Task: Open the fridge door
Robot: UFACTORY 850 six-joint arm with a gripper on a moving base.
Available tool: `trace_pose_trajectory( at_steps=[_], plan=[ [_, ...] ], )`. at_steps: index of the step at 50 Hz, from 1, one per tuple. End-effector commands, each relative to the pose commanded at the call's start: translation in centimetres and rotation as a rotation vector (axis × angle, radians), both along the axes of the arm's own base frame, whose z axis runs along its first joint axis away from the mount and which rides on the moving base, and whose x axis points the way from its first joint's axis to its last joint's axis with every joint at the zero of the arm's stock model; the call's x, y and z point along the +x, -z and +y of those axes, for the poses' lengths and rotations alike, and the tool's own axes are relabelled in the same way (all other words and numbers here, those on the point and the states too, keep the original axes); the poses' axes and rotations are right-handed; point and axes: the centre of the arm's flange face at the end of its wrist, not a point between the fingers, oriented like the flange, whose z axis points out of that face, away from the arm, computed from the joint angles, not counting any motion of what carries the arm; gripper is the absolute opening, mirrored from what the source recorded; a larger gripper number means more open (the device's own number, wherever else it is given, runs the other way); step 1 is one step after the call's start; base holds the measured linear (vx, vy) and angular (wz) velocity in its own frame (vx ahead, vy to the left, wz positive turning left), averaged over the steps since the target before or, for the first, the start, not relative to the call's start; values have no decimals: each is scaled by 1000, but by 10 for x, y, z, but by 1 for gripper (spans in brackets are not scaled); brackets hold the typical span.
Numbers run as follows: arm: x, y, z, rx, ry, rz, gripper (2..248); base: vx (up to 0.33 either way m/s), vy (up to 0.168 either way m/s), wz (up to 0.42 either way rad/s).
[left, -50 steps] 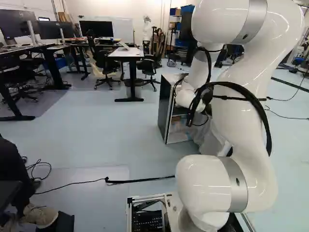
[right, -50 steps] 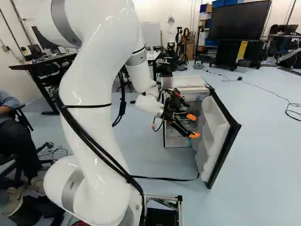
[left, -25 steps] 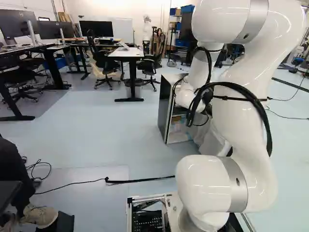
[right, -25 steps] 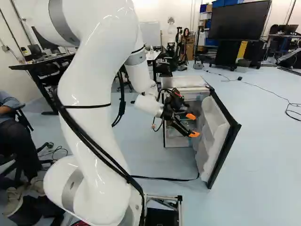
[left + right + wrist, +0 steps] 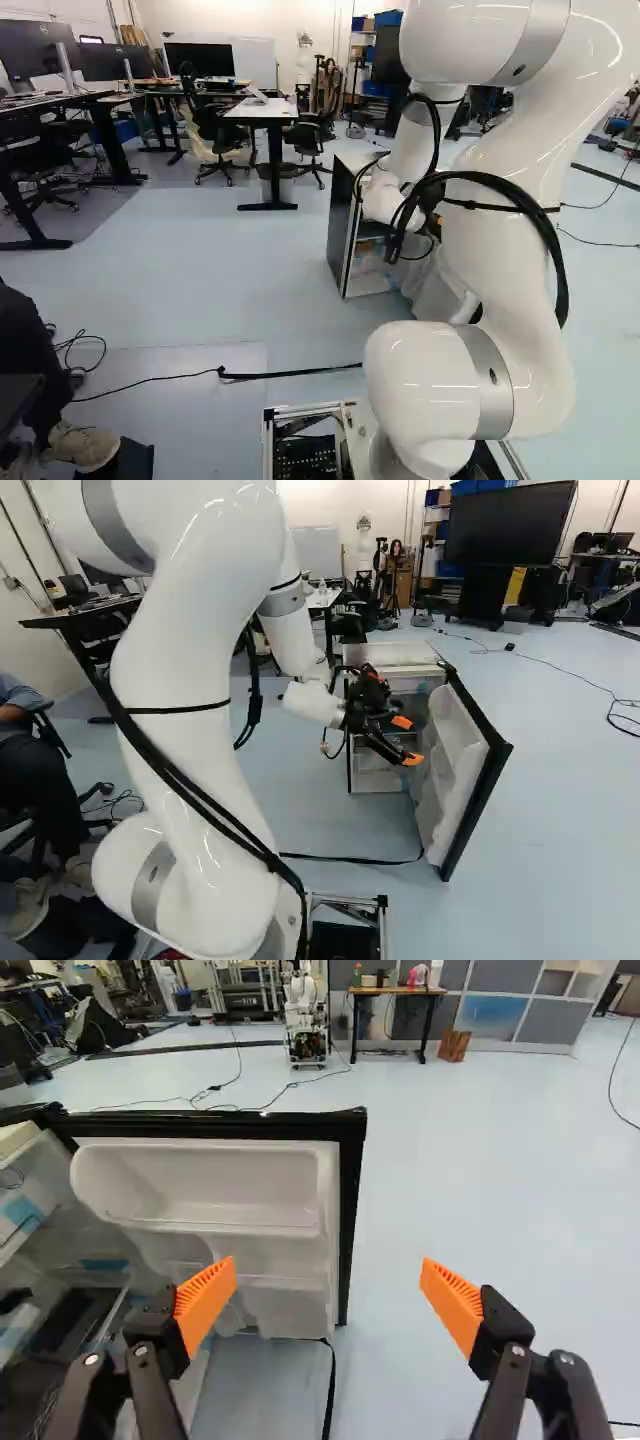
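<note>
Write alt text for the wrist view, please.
The fridge door stands open ahead of the gripper, whose fingers are spread wide and hold nothing. The fridge interior shows beside it; another robot stands far beyond.

this is a robotics lab with office furniture: a white robot arm stands close up, and the wrist view shows another robot farther off. loose cables run over a pale, smooth floor. desks, black office chairs, monitors, a whiteboard and 1 big screen on a stand fill the far side.
</note>
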Motion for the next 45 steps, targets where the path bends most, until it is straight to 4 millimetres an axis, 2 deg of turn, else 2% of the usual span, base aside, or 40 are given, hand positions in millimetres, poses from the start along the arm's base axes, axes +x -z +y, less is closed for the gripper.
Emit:
trace_pose_trajectory(
  at_steps=[45],
  plan=[
    [-19,-27,34,-38,-378,-54,247,0,0,0]
  ],
)
